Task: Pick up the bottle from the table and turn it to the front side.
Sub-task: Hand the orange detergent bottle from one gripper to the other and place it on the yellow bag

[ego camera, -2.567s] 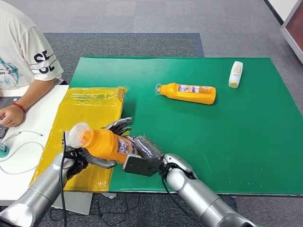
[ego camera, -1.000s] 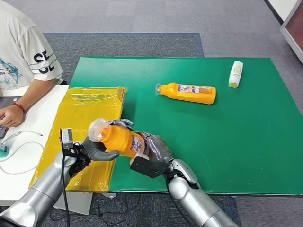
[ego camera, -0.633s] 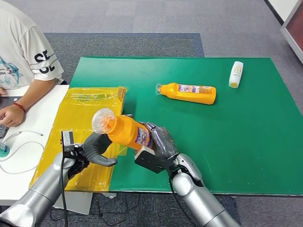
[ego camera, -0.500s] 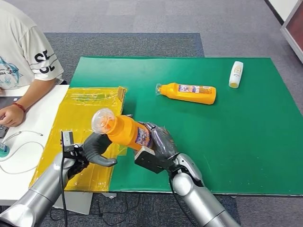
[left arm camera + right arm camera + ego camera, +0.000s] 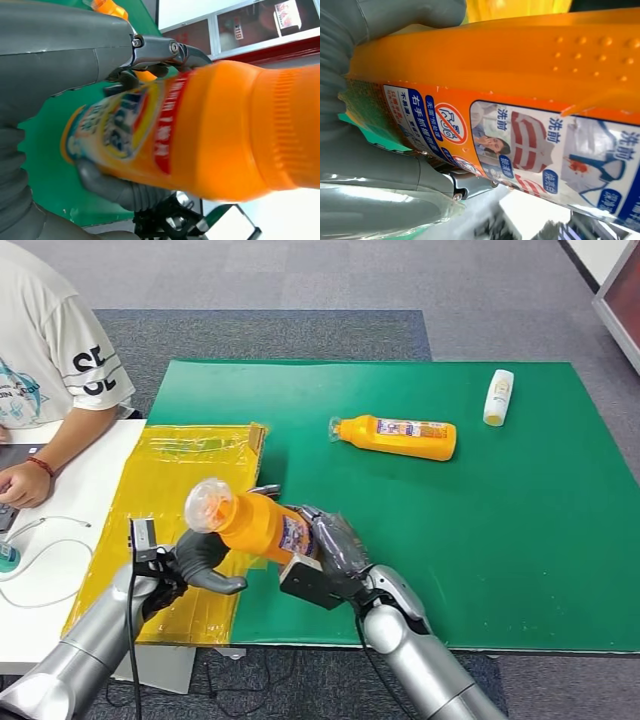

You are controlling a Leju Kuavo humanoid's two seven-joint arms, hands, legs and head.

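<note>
An orange bottle [image 5: 253, 525] with a clear cap and a blue and red label hangs above the near edge of the green mat [image 5: 490, 540]. It lies nearly level, with its cap end toward my left. My right hand [image 5: 336, 550] grips its base end, and the right wrist view shows the back label [image 5: 531, 150] against that hand [image 5: 365, 165]. Just under the bottle's neck is my left hand [image 5: 198, 555], its fingers apart and not closed around the bottle. In the left wrist view the bottle [image 5: 211, 130] crosses in front of the thumb [image 5: 56, 45].
A second orange bottle [image 5: 396, 437] lies on its side mid-mat, and a small white bottle [image 5: 497, 397] lies at the far right. A yellow plastic bag [image 5: 173, 480] covers the mat's left end. A person [image 5: 45, 350] sits at the white table [image 5: 53, 570] on the left.
My left hand stays open just below the bottle's neck. My right hand lifted the bottle a little, then shifted its cap end down and left.
</note>
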